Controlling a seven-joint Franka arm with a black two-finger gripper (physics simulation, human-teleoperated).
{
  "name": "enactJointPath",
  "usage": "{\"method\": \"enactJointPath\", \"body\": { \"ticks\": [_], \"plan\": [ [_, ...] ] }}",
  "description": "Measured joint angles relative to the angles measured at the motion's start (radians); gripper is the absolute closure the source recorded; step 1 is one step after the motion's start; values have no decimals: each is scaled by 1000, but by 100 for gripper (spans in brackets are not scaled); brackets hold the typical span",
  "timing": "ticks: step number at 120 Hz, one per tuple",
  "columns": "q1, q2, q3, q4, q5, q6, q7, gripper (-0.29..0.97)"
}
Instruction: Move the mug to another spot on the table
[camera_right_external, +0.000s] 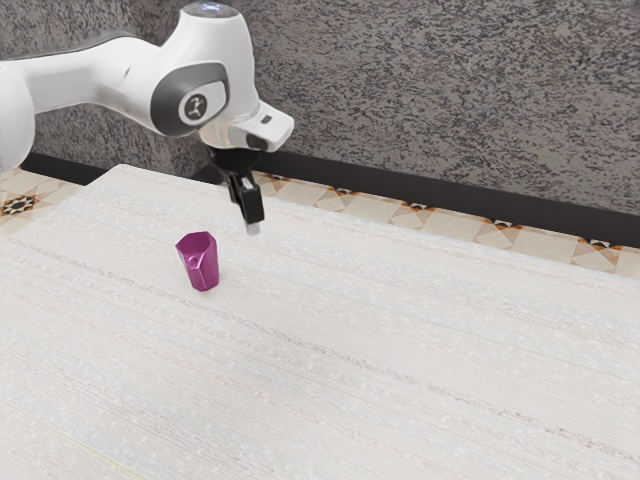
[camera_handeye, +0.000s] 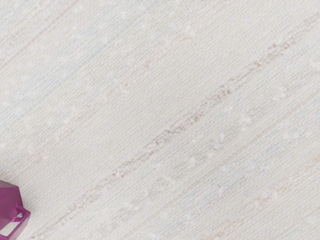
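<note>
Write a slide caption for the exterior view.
Franka arm poised over the pale table, its tip just to the exterior view's right of the upright magenta mug, not touching it.

White rounded arm, grey joint cover with round white logo, white wrist block, slim black gripper.

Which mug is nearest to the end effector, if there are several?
Only one is visible: the magenta faceted mug, upright on the white table, at the exterior view's left of the end effector and not touching it.
</note>
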Motion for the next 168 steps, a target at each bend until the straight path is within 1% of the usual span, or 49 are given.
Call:
{"method": "enactJointPath", "body": {
  "ticks": [12,30,59,84,96,104,116,134,149,168],
  "plan": [
    [-5,1,0,0,1,-2,13,0],
    [10,45,7,0,4,-3,29,0],
    [21,74,84,-15,2,-3,28,0],
    [19,39,156,-68,-8,-3,-25,0],
    [19,28,187,-97,-24,6,-58,0],
    [21,18,201,-123,-44,26,-84,0],
    [16,20,236,-152,-92,78,-126,0],
    [18,64,286,-157,-152,165,-190,0],
    [18,116,310,-153,-173,227,-238,0],
    [19,189,322,-133,-180,290,-287,0]
  ]
}}
